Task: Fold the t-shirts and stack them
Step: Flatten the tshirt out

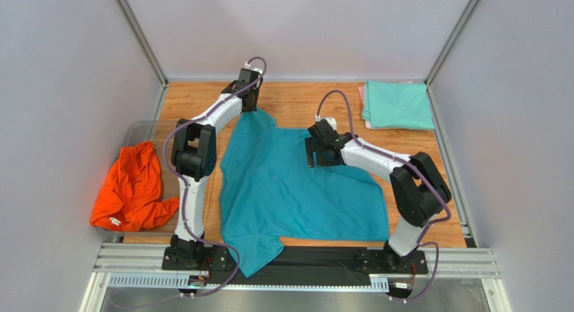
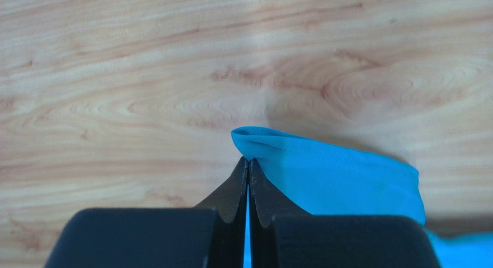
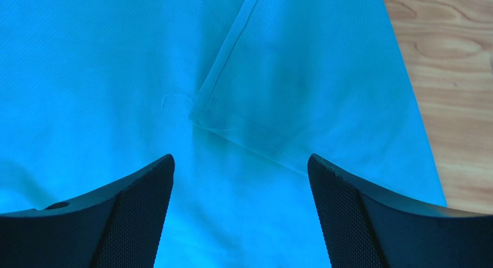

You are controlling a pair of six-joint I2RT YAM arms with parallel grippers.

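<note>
The teal-blue t-shirt (image 1: 290, 184) lies spread on the wooden table, one part hanging over the near edge. My left gripper (image 1: 250, 103) is shut on its far corner; in the left wrist view (image 2: 247, 159) the cloth (image 2: 341, 178) bulges out past the closed tips. My right gripper (image 1: 311, 152) is open and empty just above the shirt's far right part; in the right wrist view (image 3: 240, 161) a folded hem (image 3: 272, 106) lies between the fingers. The orange t-shirt (image 1: 135, 187) is crumpled at the left. The mint green t-shirt (image 1: 397, 105) lies folded at the far right on the pale pink t-shirt (image 1: 363, 100).
A clear plastic tub (image 1: 138, 129) at the left edge holds the orange shirt. Grey walls and metal frame posts (image 1: 138, 36) enclose the table. A black strip (image 1: 316, 258) and metal rail run along the near edge.
</note>
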